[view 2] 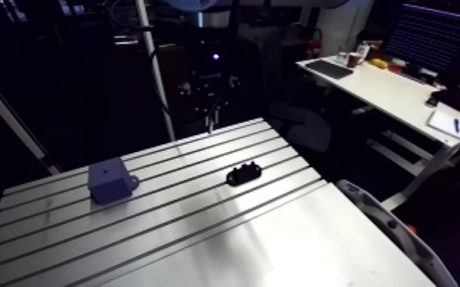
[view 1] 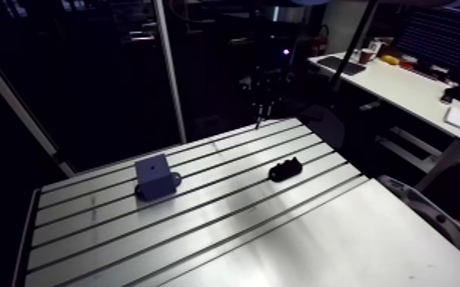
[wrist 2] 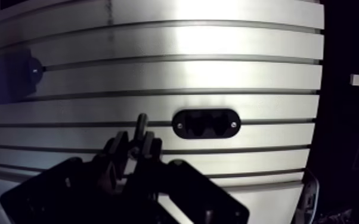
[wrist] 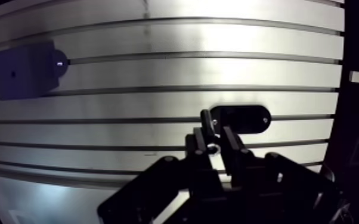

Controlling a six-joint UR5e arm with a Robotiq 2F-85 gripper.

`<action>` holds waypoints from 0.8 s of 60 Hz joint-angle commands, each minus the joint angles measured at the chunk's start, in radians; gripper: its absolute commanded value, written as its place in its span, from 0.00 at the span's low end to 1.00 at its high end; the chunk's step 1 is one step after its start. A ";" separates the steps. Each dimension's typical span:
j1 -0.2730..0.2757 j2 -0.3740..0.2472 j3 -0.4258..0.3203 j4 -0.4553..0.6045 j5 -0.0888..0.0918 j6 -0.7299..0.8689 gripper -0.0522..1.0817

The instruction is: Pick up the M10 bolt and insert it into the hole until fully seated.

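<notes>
In the wrist view my gripper (wrist: 213,143) is shut on the M10 bolt (wrist: 208,123), a dark shank standing out past the close-set fingers. It hangs high above the table. A black oblong holder (wrist: 241,118) lies just ahead of and beside the fingertips. The blue block (wrist: 24,68) with a small hole in its top face sits far off to one side. In the arm view the gripper (view 1: 260,114) hovers over the table's far edge, the block (view 1: 155,175) stands mid-left and the holder (view 1: 285,169) mid-right.
The slotted aluminium table (view 1: 202,229) has grooves running across it; its front half is a smooth plate. A grey curved part (view 1: 432,214) lies past the table's right edge. The table's far edge drops off under the gripper.
</notes>
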 commanded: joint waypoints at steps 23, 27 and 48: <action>0.269 0.102 -0.315 0.300 -0.045 0.200 1.00; 0.288 0.120 -0.338 0.317 -0.045 0.206 1.00; 0.375 0.207 -0.477 0.440 -0.048 0.255 1.00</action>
